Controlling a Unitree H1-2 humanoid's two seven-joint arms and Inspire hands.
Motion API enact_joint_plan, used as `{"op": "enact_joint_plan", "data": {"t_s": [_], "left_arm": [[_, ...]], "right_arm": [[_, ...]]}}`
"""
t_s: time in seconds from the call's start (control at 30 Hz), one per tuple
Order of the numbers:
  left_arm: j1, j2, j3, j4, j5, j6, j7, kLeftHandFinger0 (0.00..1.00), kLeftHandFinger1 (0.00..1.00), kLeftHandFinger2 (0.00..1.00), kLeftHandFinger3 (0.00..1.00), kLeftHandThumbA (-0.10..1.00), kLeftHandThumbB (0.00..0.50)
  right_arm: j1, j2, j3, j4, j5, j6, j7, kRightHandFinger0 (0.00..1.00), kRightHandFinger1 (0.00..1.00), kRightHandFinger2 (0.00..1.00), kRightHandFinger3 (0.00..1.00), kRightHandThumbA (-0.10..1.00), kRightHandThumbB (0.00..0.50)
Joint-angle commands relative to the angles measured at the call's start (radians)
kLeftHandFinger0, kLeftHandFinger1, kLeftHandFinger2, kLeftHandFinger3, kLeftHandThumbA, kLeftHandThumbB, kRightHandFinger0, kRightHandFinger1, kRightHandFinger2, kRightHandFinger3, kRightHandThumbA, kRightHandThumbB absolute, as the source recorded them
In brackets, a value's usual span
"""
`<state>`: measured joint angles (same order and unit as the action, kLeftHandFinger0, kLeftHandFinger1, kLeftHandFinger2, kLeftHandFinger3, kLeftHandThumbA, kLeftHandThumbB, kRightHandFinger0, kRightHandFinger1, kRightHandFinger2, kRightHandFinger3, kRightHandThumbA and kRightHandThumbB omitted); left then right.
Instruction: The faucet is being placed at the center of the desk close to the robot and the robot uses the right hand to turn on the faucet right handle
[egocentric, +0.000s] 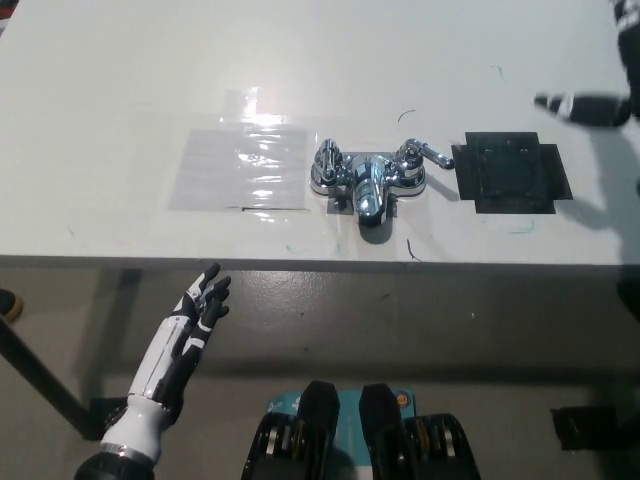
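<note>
Left hand (190, 325), fingers spread; right hand (592, 108), too blurred to tell, right of faucet (368, 176).

A black square patch (511, 172) with notched corners lies flat on the white tabletop (120, 60). Well to the left of the patch lies a clear plastic sheet (238, 168), catching glare, with a strip of clear tape (242, 103) at its far edge. A thin curved pen mark (406, 114) sits just beyond the patch's far left corner, and a small green mark (497, 72) farther beyond it. A faint greenish smudge (521, 228) lies just nearer than the patch, and a short dark stroke (412, 250) sits near and to its left. Below the patch is grey floor (400, 320).
</note>
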<state>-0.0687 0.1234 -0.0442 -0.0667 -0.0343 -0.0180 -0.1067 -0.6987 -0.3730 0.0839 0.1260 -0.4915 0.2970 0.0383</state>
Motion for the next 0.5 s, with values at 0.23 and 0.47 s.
{"op": "enact_joint_plan", "data": {"t_s": [0.23,0.47], "left_arm": [[-0.137,0.013,0.018,-0.003,-0.014,-0.009,-0.011,1.0,1.0,1.0,1.0,0.86,0.095],[-0.164,0.018,0.024,0.013,-0.015,-0.018,-0.009,1.0,1.0,1.0,1.0,0.86,0.09]], "right_arm": [[0.175,-0.08,-0.118,-1.076,0.674,-0.263,-0.085,1.0,1.0,1.0,1.0,1.0,0.364],[0.223,-0.034,-0.114,-1.076,0.666,-0.284,-0.094,1.0,1.0,1.0,1.0,1.0,0.334]]}}
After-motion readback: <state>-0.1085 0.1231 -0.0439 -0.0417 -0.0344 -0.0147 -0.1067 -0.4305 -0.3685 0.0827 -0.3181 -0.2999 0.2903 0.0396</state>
